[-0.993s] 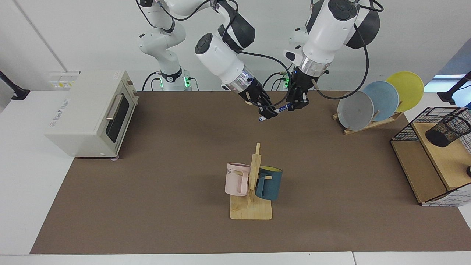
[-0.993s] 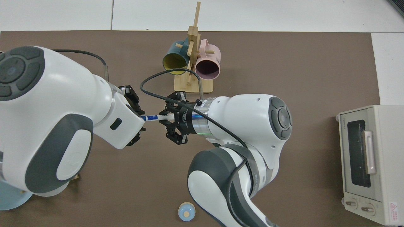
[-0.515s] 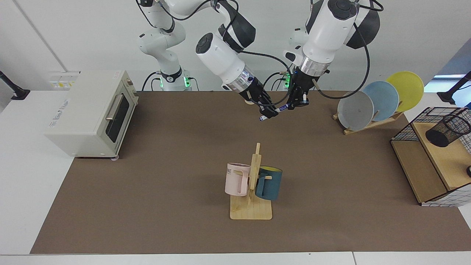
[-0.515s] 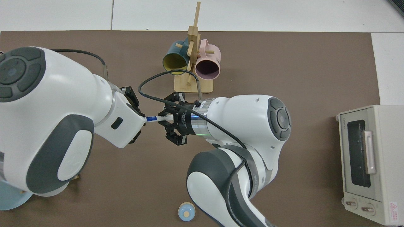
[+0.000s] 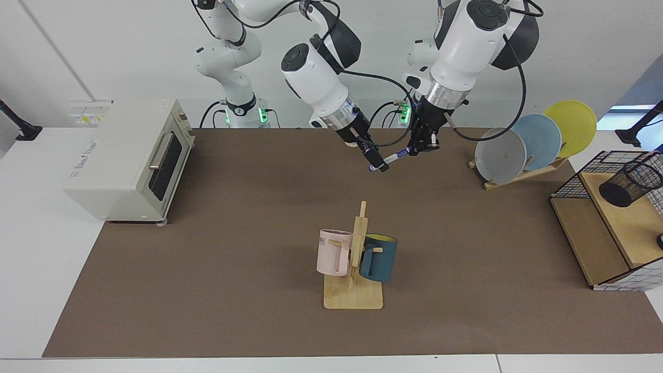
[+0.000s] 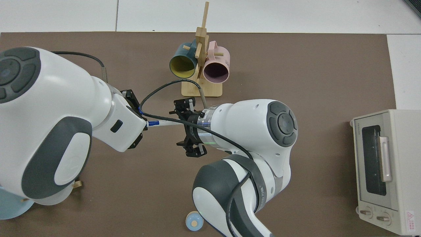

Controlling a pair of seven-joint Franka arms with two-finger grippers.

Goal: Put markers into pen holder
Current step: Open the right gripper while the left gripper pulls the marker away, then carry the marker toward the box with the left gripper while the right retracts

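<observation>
A marker (image 5: pixel 394 155) with a white barrel and dark blue ends hangs slanted above the back of the brown mat, also in the top view (image 6: pixel 164 123). My left gripper (image 5: pixel 422 146) is shut on its upper end; in the top view this gripper (image 6: pixel 146 124) covers that end. My right gripper (image 5: pixel 377 159) is at the marker's lower end, and in the top view its fingers (image 6: pixel 175 112) stand spread apart on either side of the barrel, open. The pen holder (image 5: pixel 629 184), a black mesh cup, sits on a wooden shelf at the far right, well away from both grippers.
A toaster oven (image 5: pixel 129 160) stands at the left. A wooden mug rack (image 5: pixel 355 295) with a pink and a teal mug is mid-table. Plates (image 5: pixel 533 142) lean in a rack at the back right. A wire basket (image 5: pixel 570 189) surrounds the shelf. A small blue round object (image 6: pixel 194 221) lies behind the arms.
My right gripper has turned at the wrist and its fingers have spread off the marker. My left gripper has closed on the marker; the marker has shifted slightly toward the plate rack.
</observation>
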